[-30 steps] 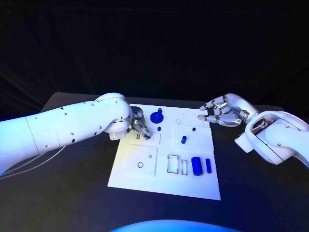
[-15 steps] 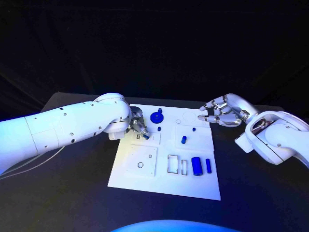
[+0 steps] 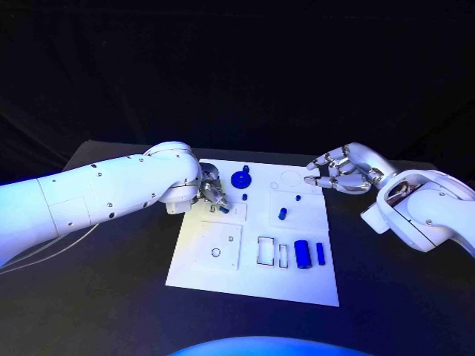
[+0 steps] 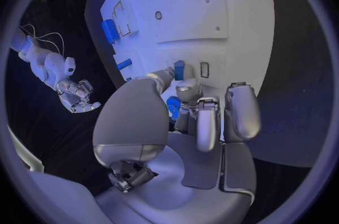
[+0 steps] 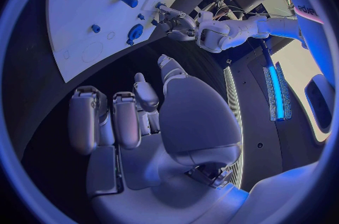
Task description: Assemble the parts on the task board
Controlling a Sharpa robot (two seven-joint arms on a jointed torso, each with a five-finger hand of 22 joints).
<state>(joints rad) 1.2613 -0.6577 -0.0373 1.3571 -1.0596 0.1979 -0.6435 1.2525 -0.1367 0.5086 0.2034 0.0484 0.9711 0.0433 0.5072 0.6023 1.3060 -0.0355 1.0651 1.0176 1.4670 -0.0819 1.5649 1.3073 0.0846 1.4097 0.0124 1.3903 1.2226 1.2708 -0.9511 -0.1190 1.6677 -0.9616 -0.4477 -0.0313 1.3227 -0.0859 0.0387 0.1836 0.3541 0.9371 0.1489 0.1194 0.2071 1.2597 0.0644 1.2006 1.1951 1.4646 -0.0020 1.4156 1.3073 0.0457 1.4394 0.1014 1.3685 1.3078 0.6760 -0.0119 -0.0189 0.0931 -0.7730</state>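
Observation:
The white task board (image 3: 229,276) lies in the middle of the black table. My left hand (image 3: 211,194) is over the board's left edge and pinches a small blue part (image 4: 174,106) between thumb and fingers. Just ahead of its fingertips (image 4: 187,88) are a short blue peg (image 4: 179,70) and a small rectangular slot (image 4: 205,69). On the board lie a blue gear-like piece (image 3: 241,178), a small blue piece (image 3: 283,214), a thick blue cylinder (image 3: 303,254) and a thin blue bar (image 3: 321,254). My right hand (image 3: 339,172) hovers at the board's far right corner, fingers loosely curled, holding nothing.
Rectangular cut-outs (image 3: 266,251) and a round hole (image 3: 215,253) mark the board's near half. Black table (image 3: 99,297) surrounds the board on all sides. From the right wrist, the board (image 5: 99,9) and my left hand (image 5: 177,23) lie beyond the fingers.
My left hand's fingers have shifted very slightly over the board's left edge. The right hand has stayed where it was.

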